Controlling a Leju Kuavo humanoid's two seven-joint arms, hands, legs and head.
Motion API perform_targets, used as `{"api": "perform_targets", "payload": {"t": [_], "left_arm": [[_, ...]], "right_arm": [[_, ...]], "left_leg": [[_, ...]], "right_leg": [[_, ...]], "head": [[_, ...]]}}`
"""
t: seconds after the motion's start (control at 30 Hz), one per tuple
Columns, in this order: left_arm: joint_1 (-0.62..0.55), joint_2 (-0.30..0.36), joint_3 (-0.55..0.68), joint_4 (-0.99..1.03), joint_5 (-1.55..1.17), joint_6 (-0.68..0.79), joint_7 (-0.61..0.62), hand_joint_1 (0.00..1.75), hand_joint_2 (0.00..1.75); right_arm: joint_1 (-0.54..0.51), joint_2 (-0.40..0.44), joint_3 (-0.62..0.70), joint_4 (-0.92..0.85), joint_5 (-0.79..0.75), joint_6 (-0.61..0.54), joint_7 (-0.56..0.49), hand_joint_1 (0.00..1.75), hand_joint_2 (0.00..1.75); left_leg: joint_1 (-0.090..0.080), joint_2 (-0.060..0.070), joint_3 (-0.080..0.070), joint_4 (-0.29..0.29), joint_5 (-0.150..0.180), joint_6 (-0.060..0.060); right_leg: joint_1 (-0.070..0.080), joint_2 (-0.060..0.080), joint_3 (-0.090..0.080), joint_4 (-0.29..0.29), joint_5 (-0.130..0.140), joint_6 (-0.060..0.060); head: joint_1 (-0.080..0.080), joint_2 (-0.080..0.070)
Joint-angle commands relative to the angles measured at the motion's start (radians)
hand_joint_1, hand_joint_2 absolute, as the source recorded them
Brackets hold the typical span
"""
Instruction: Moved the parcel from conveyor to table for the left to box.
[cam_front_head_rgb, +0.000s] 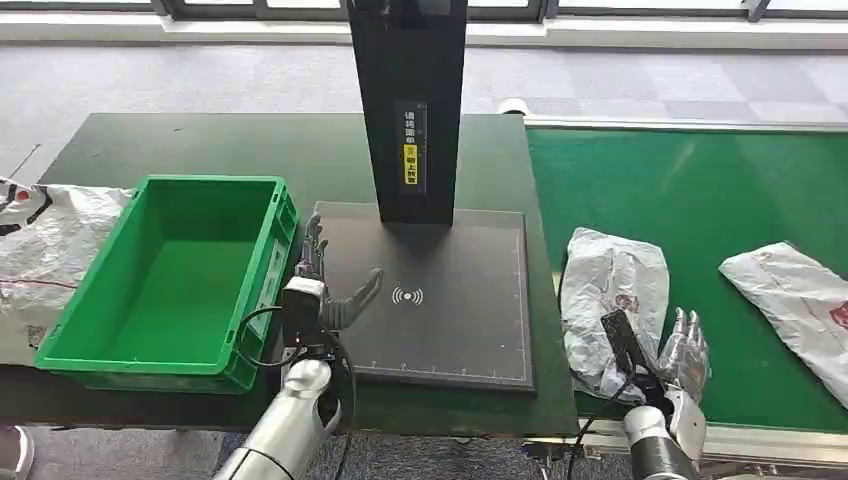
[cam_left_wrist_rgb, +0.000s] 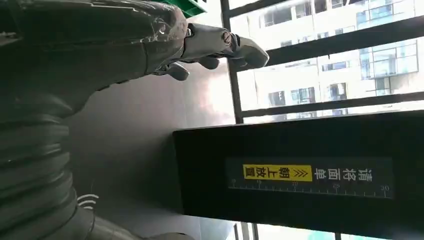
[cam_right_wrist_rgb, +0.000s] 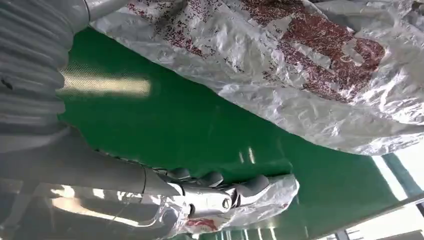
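Parcel (cam_front_head_rgb: 612, 300) sits lower right of the frame on the green conveyor (cam_front_head_rgb: 700, 190), right robot hand (cam_front_head_rgb: 683, 352) just beside its near edge, fingers spread, holding nothing. Left robot hand (cam_front_head_rgb: 325, 290) hovers open over the dark scan pad (cam_front_head_rgb: 460, 320) on the surface. Crinkly bag could probably slide out of a shallow grab, or drag toward the second parcel (cam_front_head_rgb: 795, 300)

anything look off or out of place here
One oddity: a crumpled parcel lies on the left end of the dark table, outside the empty green box. Two other parcels are on the conveyor, wrinkled but unspilled.
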Motion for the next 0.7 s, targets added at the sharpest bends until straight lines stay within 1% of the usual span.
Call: {"api": "perform_targets", "payload": {"t": [0.03,0.07,0.27,0.3,0.33,0.37,0.4,0.43,0.47,0.5,0.57,0.7], "left_arm": [[0.006,0.044,-0.075,0.023,0.000,0.011,0.003,0.00,1.75],[0.012,0.047,-0.058,0.025,-0.010,0.022,0.003,0.00,1.75],[0.027,0.051,-0.036,0.004,-0.023,0.020,0.003,0.00,1.75],[0.032,0.049,-0.029,-0.001,-0.030,0.023,0.003,0.00,1.75],[0.037,0.048,-0.022,-0.006,-0.038,0.021,0.003,0.00,1.75],[0.040,0.047,-0.019,-0.008,-0.041,0.021,0.003,0.00,1.75],[0.045,0.046,-0.014,-0.014,-0.046,0.020,0.003,0.00,1.75],[0.048,0.046,-0.007,-0.018,-0.052,0.017,0.003,0.00,1.75],[0.048,0.045,-0.004,-0.019,-0.055,0.015,0.003,0.00,1.75],[0.045,0.044,-0.001,-0.015,-0.060,0.011,0.003,0.00,1.75],[0.043,0.042,0.002,-0.011,-0.068,0.005,0.003,0.00,1.75],[0.043,0.042,0.002,-0.011,-0.068,0.005,0.003,0.00,1.75]], "right_arm": [[-0.065,-0.009,-0.070,0.099,-0.008,0.031,0.018,0.00,1.75],[-0.082,-0.019,-0.048,0.141,0.010,0.131,0.044,0.00,1.75],[-0.100,-0.013,-0.032,0.166,0.024,0.141,0.064,0.00,1.75],[-0.104,-0.012,-0.026,0.169,0.029,0.150,0.071,0.00,1.75],[-0.107,-0.013,-0.019,0.175,0.035,0.173,0.081,0.00,1.75],[-0.108,-0.014,-0.015,0.178,0.039,0.184,0.087,0.10,1.75],[-0.110,-0.015,-0.010,0.185,0.042,0.208,0.090,1.48,1.75],[-0.110,-0.017,0.009,0.196,0.061,0.245,0.108,1.75,1.75],[-0.110,-0.018,0.022,0.203,0.074,0.271,0.117,1.75,1.75],[-0.109,-0.016,0.041,0.214,0.091,0.313,0.115,1.75,1.75],[-0.103,-0.005,0.061,0.220,0.101,0.363,0.087,1.75,1.75],[-0.103,-0.005,0.061,0.220,0.101,0.363,0.087,1.75,1.75]], "left_leg": [[0.000,0.002,0.004,-0.002,-0.001,0.000],[0.000,0.002,0.003,-0.001,-0.001,0.000],[0.001,0.004,0.005,-0.002,-0.001,0.000],[0.000,0.002,0.003,-0.001,-0.001,0.000],[0.001,0.003,0.005,-0.002,-0.001,0.000],[0.000,0.003,0.004,-0.001,0.000,0.000],[0.001,0.004,0.005,-0.002,-0.001,0.000],[0.000,0.003,0.003,-0.001,0.000,0.000],[0.001,0.004,0.005,-0.002,-0.001,0.000],[0.000,0.003,0.003,-0.001,-0.001,0.000],[0.001,0.004,0.004,-0.001,-0.001,0.000],[0.001,0.004,0.006,-0.002,0.000,0.000]], "right_leg": [[0.001,0.002,0.004,-0.002,0.000,-0.001],[0.000,0.002,0.003,-0.001,0.000,-0.001],[0.001,0.004,0.003,-0.002,0.000,-0.001],[0.001,0.003,0.002,-0.001,0.000,-0.001],[0.001,0.003,0.004,-0.003,0.000,-0.001],[0.000,0.003,0.002,-0.001,0.000,-0.001],[0.001,0.004,0.003,-0.002,0.000,-0.001],[0.000,0.003,0.002,-0.001,0.000,-0.001],[0.001,0.004,0.004,-0.002,0.001,-0.001],[0.001,0.003,0.002,-0.001,0.001,-0.001],[0.001,0.003,0.003,-0.002,0.001,-0.001],[0.001,0.003,0.005,-0.002,0.001,-0.001]], "head": [[0.000,0.000],[0.000,0.000],[0.000,0.000],[0.000,0.000],[0.000,0.000],[0.000,0.000],[0.000,0.000],[0.000,0.000],[0.000,0.000],[0.000,0.000],[0.000,0.000],[0.000,0.000]]}}
